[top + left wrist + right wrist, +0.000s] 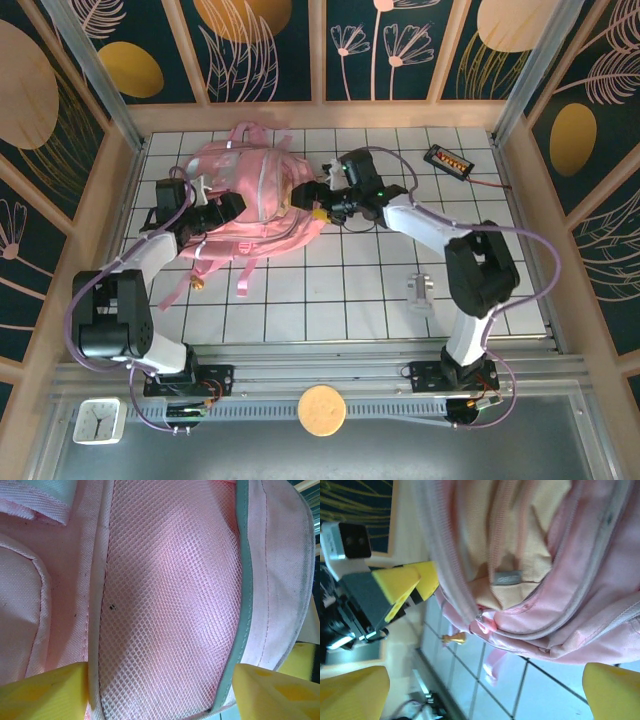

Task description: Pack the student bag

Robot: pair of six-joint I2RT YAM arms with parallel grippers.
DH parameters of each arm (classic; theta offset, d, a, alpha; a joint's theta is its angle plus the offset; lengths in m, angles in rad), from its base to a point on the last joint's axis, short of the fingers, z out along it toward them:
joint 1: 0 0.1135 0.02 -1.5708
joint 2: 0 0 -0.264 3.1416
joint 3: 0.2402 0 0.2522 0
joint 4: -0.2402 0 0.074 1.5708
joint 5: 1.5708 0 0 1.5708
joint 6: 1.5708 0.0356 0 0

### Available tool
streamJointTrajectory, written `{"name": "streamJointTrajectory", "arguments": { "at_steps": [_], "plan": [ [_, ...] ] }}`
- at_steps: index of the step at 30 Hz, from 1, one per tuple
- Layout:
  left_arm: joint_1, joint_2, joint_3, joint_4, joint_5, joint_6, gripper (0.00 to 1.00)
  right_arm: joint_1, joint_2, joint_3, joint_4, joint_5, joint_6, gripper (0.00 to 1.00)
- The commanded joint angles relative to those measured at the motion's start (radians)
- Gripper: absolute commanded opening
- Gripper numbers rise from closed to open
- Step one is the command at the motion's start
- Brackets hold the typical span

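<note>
On the left gripper (160, 700), jaws spread wide: yellow pads (42, 695) at both lower corners of the left wrist view, with a pink mesh panel of the student bag (170, 580) close between them and no clamping visible. Grey-green piping (240, 605) along the right edge of the mesh.

On the right gripper (480, 695), jaws parted wide too, holding nothing. Directly ahead, the bag's unzipped mouth, with beige fabric (520, 540) and a grey tab (507, 576) showing inside. Zip pull (479, 617) hanging at the lower end of the opening.

From the top external view: bag lying on the white tiled table (350, 290), far left of centre, straps (243, 275) trailing toward the near edge. Left gripper at the bag's left side, right gripper at its right edge.

Well apart from the bag:
- small black device (448, 158) with a cable, near the far right corner;
- small white object (420, 290) on the right-hand tiles;
- white clock (97, 420) and round tan disc (321, 410), in front of the arm bases.
</note>
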Motion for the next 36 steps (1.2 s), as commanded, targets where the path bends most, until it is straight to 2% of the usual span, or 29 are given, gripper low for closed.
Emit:
{"name": "streamJointTrajectory", "arguments": {
  "at_steps": [1, 2, 3, 6, 7, 12, 20, 25, 34, 36],
  "plan": [
    [-0.006, -0.052, -0.04, 0.048, 0.035, -0.043, 0.74, 0.1, -0.001, 0.05, -0.169, 0.162, -0.249, 0.99],
    [-0.006, -0.058, -0.053, 0.061, 0.033, -0.054, 0.74, 0.139, 0.024, 0.078, -0.203, 0.212, -0.279, 0.99],
    [-0.006, -0.058, -0.063, 0.074, 0.033, -0.066, 0.74, 0.162, 0.05, 0.099, -0.22, 0.249, -0.289, 0.94],
    [-0.006, -0.055, -0.093, 0.125, 0.038, -0.104, 0.73, 0.216, 0.122, 0.141, -0.204, 0.342, -0.288, 0.6],
    [-0.006, -0.056, -0.1, 0.139, 0.039, -0.112, 0.73, 0.233, 0.14, 0.154, -0.195, 0.385, -0.284, 0.58],
    [-0.006, -0.062, -0.114, 0.147, 0.038, -0.117, 0.72, 0.279, 0.213, 0.216, -0.168, 0.514, -0.273, 0.54],
    [-0.006, -0.066, -0.106, 0.108, 0.038, -0.089, 0.72, 0.291, 0.324, 0.293, -0.141, 0.565, -0.216, 0.54],
    [-0.006, -0.062, -0.099, 0.076, 0.04, -0.059, 0.72, 0.296, 0.383, 0.361, -0.142, 0.545, -0.177, 0.53],
    [-0.006, -0.052, -0.115, 0.087, 0.053, -0.055, 0.71, 0.327, 0.421, 0.411, -0.185, 0.654, -0.157, 0.32],
    [-0.006, -0.051, -0.114, 0.082, 0.055, -0.053, 0.71, 0.33, 0.422, 0.405, -0.169, 0.67, -0.146, 0.32]
  ]
}}
